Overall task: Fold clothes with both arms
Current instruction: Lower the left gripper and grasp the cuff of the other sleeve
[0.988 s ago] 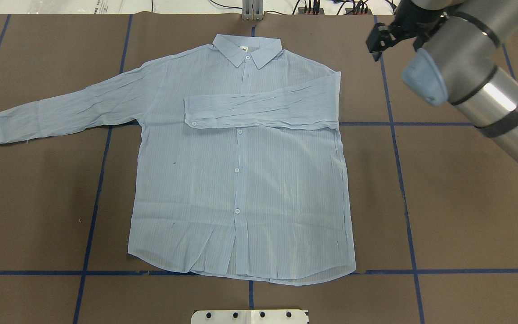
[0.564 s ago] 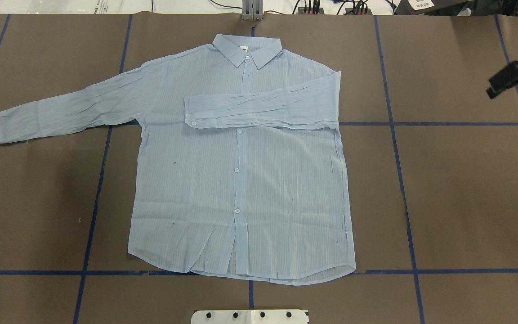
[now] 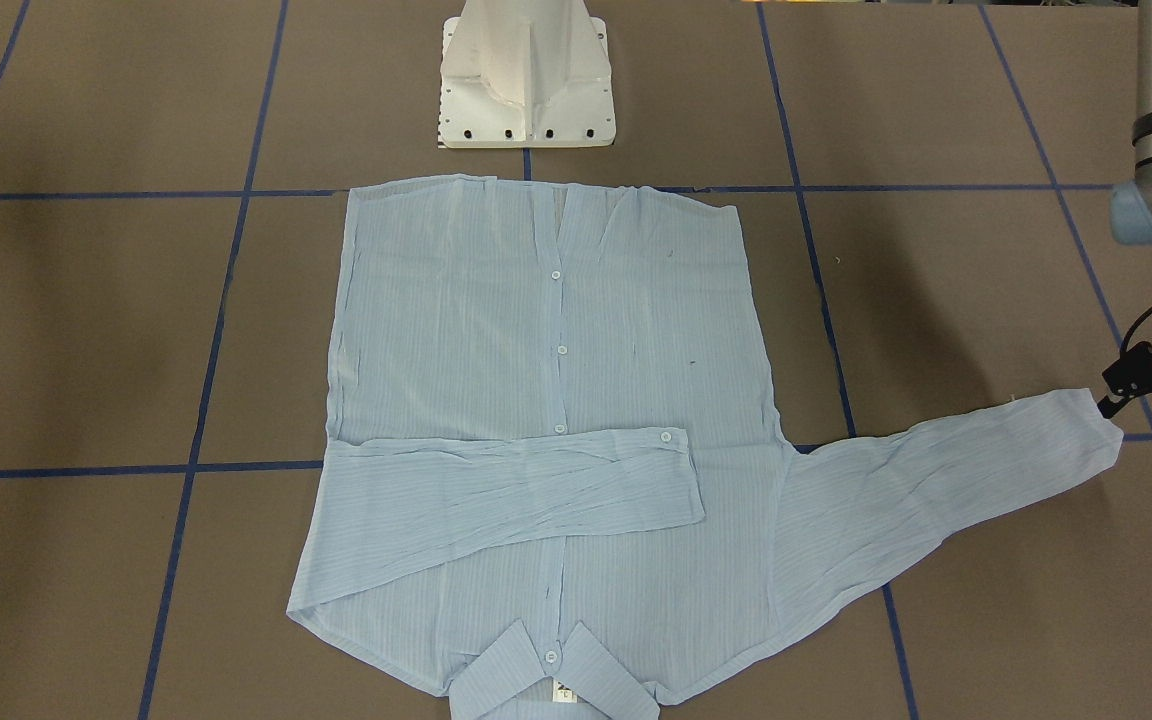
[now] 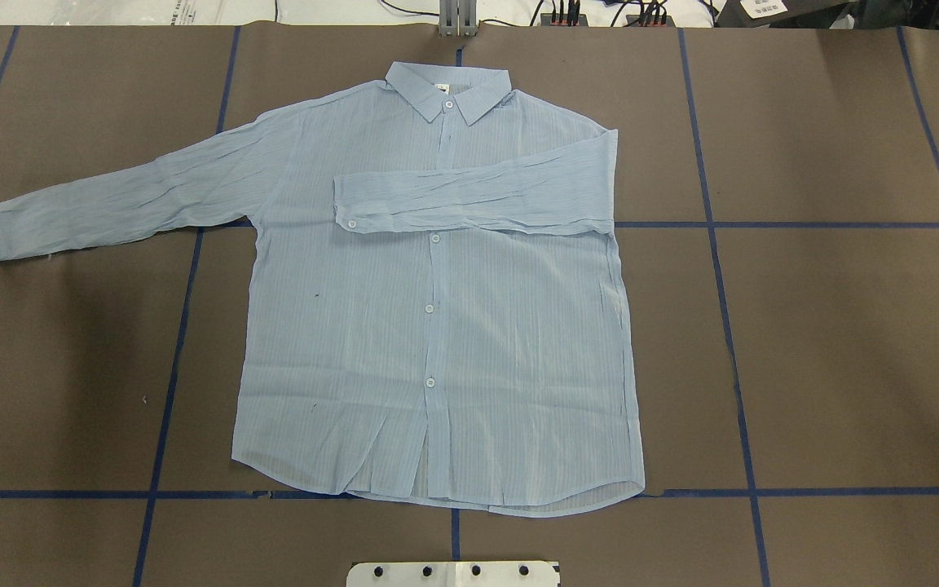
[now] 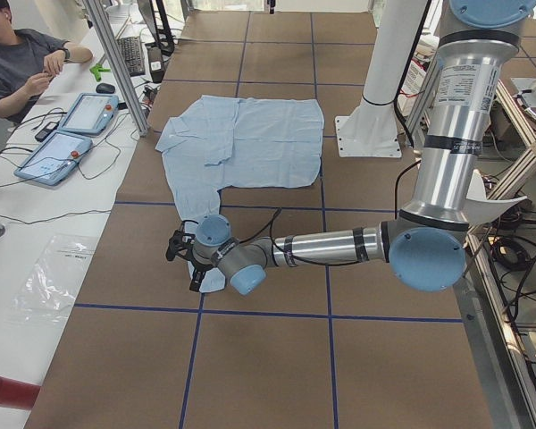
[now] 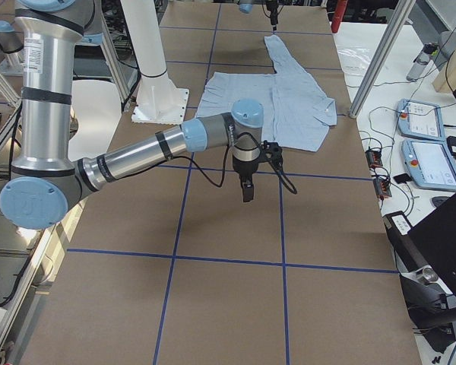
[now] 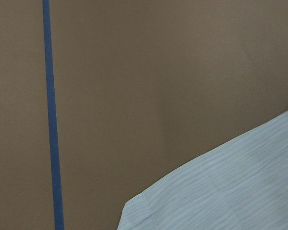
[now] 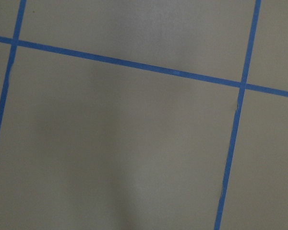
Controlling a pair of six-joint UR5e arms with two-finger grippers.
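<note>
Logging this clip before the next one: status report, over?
Left gripper open beside the outstretched cuff. Right gripper clear of the shirt, open. Other sleeve folded across the chest. Nothing obstructing.

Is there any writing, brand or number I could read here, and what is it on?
None can be read.
Neck tag of the shirt: too small to read.
Sticker on the right arm: print too small.
Sticker on the left arm: print too small.
White tag at the far right: blurred.
Tablet screens: too small.
</note>
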